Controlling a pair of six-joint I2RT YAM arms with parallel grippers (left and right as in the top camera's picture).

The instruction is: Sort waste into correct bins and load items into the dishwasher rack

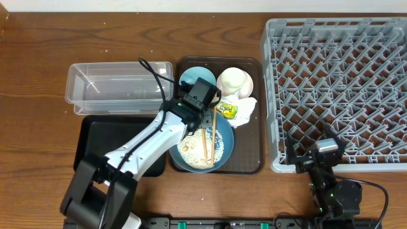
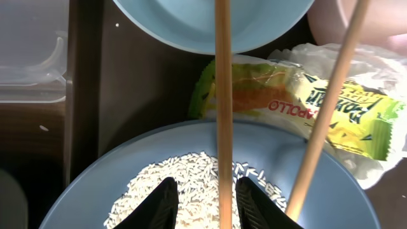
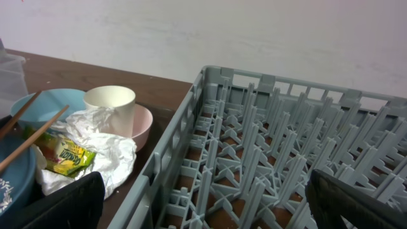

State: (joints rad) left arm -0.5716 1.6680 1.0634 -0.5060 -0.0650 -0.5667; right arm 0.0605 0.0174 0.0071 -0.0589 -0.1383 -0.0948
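My left gripper hangs low over the large dark blue bowl, which holds white rice scraps. Its jaws are open and straddle one wooden chopstick; it lies close to the right finger, with a clear gap to the left one. The second chopstick slants across the yellow-green wrapper. The wrapper rests on the white napkin. Behind it the white cup stands in the pink bowl, next to the light blue bowl. My right gripper is wide open, empty, at the rack's near-left corner.
The bowls, cup and waste all sit on a dark brown serving tray. Left of it is the clear tub, with the shallow black tray in front of that. The grey rack fills the right side.
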